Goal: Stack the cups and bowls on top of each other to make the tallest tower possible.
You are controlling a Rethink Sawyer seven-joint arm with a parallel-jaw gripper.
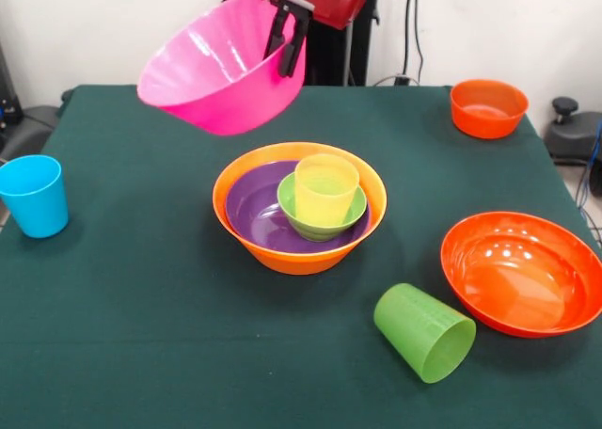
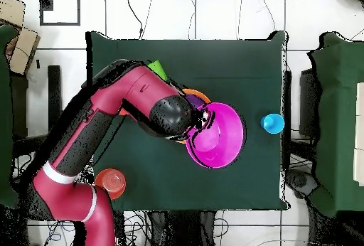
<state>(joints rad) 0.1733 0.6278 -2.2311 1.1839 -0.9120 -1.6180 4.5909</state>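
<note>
One pink bowl (image 1: 221,71) clamped by fingers (image 1: 287,41), airborne | front: tower (image 1: 299,206) exposed | overhead: mostly hidden

My front camera sits low across the table (image 1: 141,335), close in, facing the gripper (image 1: 290,43) hanging at the frame's top; my overhead camera looks straight down from high above, farther off, the gripper (image 2: 201,124) near centre; both share the green tabletop around and beneath it.
</note>
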